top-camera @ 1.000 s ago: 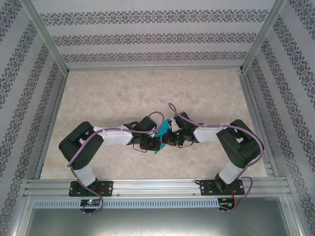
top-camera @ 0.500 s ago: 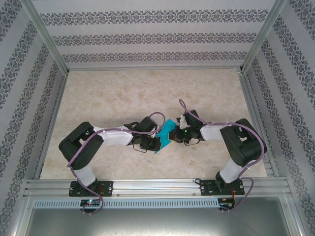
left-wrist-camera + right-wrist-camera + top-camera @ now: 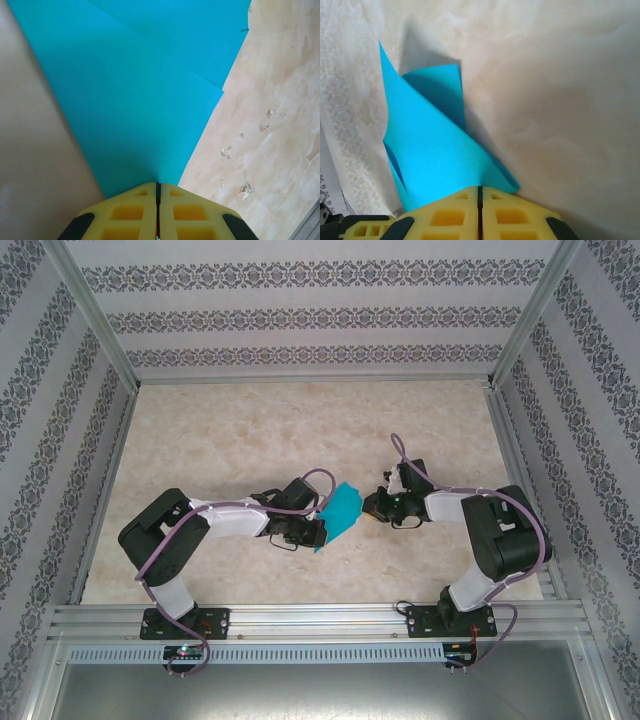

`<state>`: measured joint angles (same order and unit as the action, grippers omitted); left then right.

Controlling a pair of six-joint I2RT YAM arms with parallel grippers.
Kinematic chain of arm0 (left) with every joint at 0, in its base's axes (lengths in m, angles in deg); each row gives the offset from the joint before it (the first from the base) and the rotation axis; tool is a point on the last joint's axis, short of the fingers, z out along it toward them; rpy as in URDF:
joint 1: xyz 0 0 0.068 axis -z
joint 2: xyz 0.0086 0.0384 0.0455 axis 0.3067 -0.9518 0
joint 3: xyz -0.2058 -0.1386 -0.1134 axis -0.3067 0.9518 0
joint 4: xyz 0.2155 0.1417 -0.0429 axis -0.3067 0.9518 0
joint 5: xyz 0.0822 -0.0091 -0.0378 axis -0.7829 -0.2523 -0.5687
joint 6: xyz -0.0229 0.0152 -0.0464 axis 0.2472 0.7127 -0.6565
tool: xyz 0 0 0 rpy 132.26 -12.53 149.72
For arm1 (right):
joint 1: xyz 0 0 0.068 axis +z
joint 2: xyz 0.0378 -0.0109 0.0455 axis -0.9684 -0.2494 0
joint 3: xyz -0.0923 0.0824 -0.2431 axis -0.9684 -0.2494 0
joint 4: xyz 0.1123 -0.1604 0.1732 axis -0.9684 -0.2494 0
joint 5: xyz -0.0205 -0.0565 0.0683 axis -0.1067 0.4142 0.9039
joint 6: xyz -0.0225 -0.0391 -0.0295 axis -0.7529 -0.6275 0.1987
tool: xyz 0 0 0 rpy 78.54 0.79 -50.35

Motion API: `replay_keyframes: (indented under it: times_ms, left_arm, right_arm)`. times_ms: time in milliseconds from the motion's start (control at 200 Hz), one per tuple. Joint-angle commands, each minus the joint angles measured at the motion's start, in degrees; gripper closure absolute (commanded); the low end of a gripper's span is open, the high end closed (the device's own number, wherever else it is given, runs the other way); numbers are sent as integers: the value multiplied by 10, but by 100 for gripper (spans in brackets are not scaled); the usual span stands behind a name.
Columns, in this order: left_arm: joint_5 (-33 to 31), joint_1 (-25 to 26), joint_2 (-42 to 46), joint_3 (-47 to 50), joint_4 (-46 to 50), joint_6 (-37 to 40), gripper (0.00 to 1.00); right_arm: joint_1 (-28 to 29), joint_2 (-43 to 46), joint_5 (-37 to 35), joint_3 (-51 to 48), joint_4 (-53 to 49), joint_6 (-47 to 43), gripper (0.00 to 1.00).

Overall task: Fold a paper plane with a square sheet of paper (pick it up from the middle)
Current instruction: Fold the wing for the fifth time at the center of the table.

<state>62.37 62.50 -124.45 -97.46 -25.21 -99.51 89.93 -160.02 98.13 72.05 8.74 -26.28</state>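
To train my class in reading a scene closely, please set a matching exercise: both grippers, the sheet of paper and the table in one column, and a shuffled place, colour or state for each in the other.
Column one:
1. left gripper
2. right gripper
3. sheet of paper
4. table

Column two:
A. beige and marbled
B. shut on the paper's right side, seen from above
C. teal-blue, partly folded, held between two grippers
D. shut on the paper's left side, seen from above

Pairs: 1-D, 2-B, 3-C, 4-A.
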Motion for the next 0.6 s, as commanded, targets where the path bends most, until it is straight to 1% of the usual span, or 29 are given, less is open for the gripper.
replay_keyframes:
  times_ms: [0, 200, 330, 480, 595]
  left_arm:
    - [-18, 7, -25, 30, 59, 2, 91]
    - [-9, 8, -36, 18, 43, -7, 91]
    - [-5, 11, -46, 12, 32, -14, 91]
    - [-6, 12, -49, 9, 19, -25, 90]
    - [-8, 15, -47, 5, 18, -29, 90]
  right_arm:
    - [-6, 22, -7, 10, -26, -22, 91]
    - [7, 98, -10, 4, -62, -11, 91]
    - [51, 134, -13, -15, -42, 35, 91]
    - [114, 118, -25, -28, 12, 83, 90]
    - [136, 82, -27, -33, 47, 98, 90]
